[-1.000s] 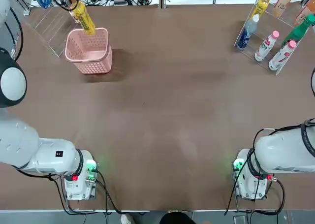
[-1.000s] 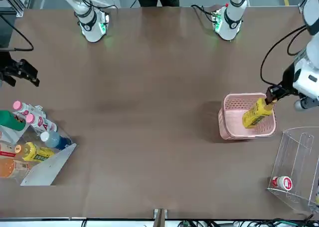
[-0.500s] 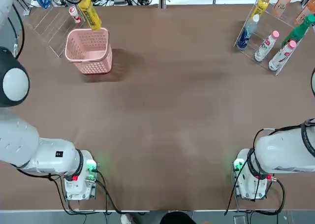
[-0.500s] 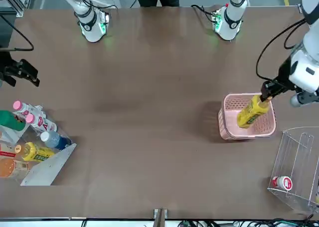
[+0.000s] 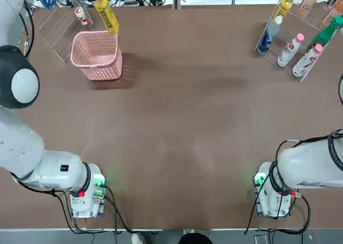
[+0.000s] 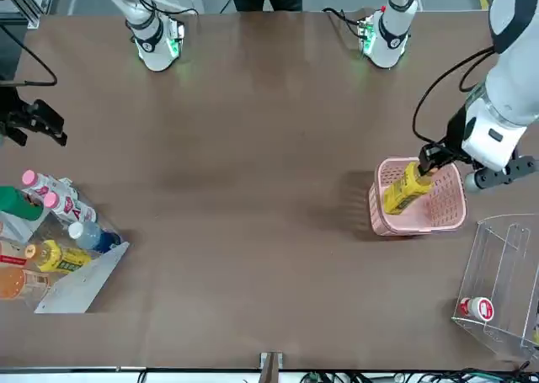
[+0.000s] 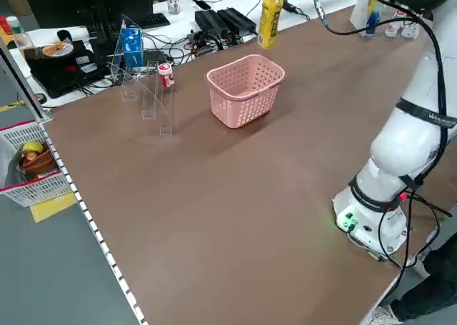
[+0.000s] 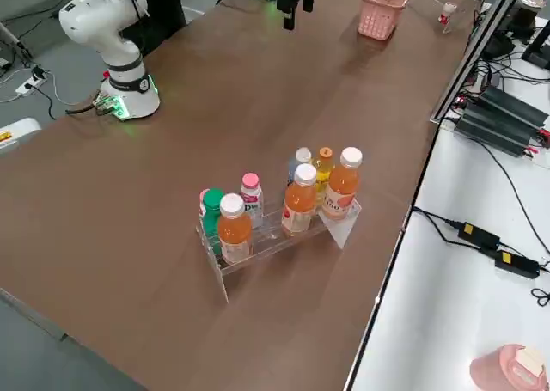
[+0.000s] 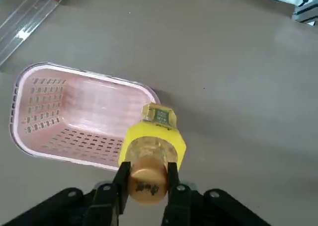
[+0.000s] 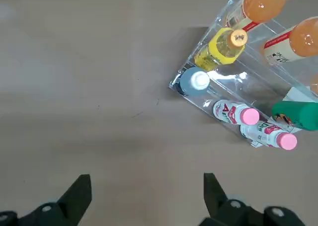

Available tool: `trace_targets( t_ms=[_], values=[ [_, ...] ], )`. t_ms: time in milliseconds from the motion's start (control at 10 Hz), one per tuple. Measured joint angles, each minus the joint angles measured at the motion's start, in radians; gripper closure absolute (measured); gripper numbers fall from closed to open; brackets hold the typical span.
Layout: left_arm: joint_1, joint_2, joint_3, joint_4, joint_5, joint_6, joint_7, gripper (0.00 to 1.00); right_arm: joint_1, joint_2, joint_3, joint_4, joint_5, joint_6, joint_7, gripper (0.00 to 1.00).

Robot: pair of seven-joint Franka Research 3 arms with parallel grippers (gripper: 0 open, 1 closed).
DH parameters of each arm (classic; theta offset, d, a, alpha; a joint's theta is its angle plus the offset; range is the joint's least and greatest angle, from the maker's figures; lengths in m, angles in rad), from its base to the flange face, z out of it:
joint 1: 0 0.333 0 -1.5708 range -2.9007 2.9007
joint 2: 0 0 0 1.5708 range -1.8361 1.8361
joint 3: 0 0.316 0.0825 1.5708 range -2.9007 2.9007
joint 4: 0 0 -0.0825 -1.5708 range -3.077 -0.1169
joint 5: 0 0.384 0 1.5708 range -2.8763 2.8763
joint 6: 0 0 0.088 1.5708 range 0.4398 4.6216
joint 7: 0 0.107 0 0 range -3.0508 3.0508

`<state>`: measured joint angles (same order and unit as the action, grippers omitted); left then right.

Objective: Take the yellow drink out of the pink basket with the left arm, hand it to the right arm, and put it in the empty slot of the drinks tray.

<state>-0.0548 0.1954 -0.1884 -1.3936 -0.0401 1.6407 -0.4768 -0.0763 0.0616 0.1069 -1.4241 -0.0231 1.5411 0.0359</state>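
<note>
While the right arm waited, I had the yellow drink (image 6: pixel 406 189) up in the left end effector (image 9: pixel 147 165), pinched at the cap end. It hung aslant over the rim of the pink basket (image 5: pixel 96 51), toward the far-left corner of the surface (image 5: pixel 182 120). I judged it lifted out: left side view put it high, base clear of the basket.

Right end effector (image 10: pixel 147 176) was spread, nothing between its fingers, parked near the right edge of the surface, on the robot's side of the drinks tray (image 8: pixel 268 247).

Status: pick done, as far as I could tell. Handover not done; arms were well apart. Placement not done; the empty slot (image 10: pixel 248 84), between another yellow bottle and the green one (image 10: pixel 295 114), was unfilled, tray at the far-right corner.

Left to do, my read: bring both arms to mid-surface, right takes the body, left lets go, then lower into the slot without knocking its neighbours.
</note>
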Motion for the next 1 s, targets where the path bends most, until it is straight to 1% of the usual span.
trace_targets(
  t_ms=[300,500,700,1000],
  values=[
    [-0.04,0.016,-0.027,0.004,0.002,-0.002,-0.075,0.66,0.0,0.0,0.0,0.0,0.0,0.0,0.0,0.0],
    [-0.065,0.03,-0.047,0.004,0.004,-0.002,-0.089,0.66,0.0,0.0,0.0,0.0,0.0,0.0,0.0,0.0],
    [-0.116,0.047,-0.05,0.014,0.029,-0.001,-0.117,0.66,0.0,0.0,0.0,0.0,0.0,0.0,0.0,0.0],
    [-0.212,0.091,-0.052,0.04,0.071,0.017,-0.227,0.66,0.001,0.0,0.001,0.0,0.0,0.0,0.0,0.0]
  ],
)
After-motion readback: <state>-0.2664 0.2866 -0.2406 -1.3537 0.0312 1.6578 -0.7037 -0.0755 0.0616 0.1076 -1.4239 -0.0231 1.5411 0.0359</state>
